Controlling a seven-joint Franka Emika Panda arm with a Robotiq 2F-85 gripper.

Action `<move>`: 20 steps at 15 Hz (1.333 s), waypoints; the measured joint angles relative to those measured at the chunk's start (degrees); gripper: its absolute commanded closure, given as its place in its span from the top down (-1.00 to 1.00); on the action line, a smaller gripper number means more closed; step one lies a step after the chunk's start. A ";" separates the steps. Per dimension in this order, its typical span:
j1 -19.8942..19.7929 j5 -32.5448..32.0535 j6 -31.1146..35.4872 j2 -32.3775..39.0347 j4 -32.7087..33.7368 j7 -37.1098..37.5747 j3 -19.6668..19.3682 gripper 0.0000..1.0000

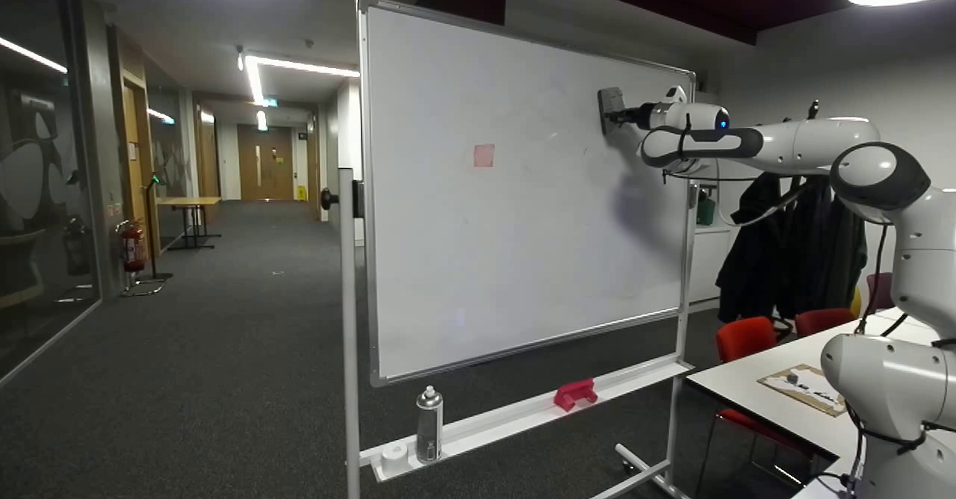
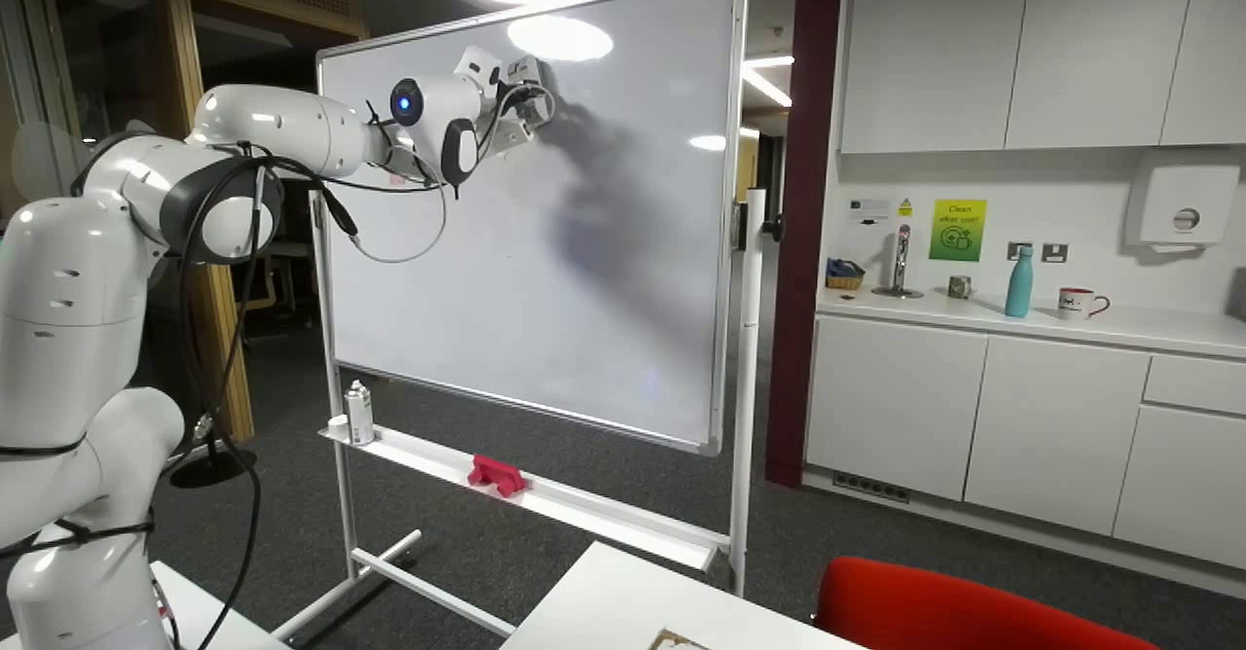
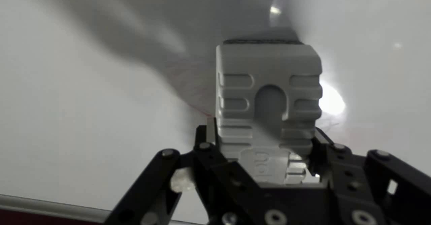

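Eraser (image 3: pixel 269 107) near the top of the whiteboard (image 1: pixel 515 245), its sides pinched by the end effector (image 3: pixel 265 135) — best used, I'd judge, with felt (image 3: pixel 262 42) flat, pressure even.

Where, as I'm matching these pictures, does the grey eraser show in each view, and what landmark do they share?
In an exterior view: grey eraser, upper part, right of centre.
In an exterior view: grey eraser, upper part, left of centre.
Wrist view: grey eraser, just right of centre, in the pincer.
Shared landmark: the whiteboard, behind it in all three.
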 measured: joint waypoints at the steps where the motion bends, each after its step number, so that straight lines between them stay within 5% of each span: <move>1: 0.00 0.00 -0.05 -0.46 0.43 0.00 0.09 -0.30; 20: -2.86 -9.87 -0.17 -10.01 6.36 0.45 5.04 -0.30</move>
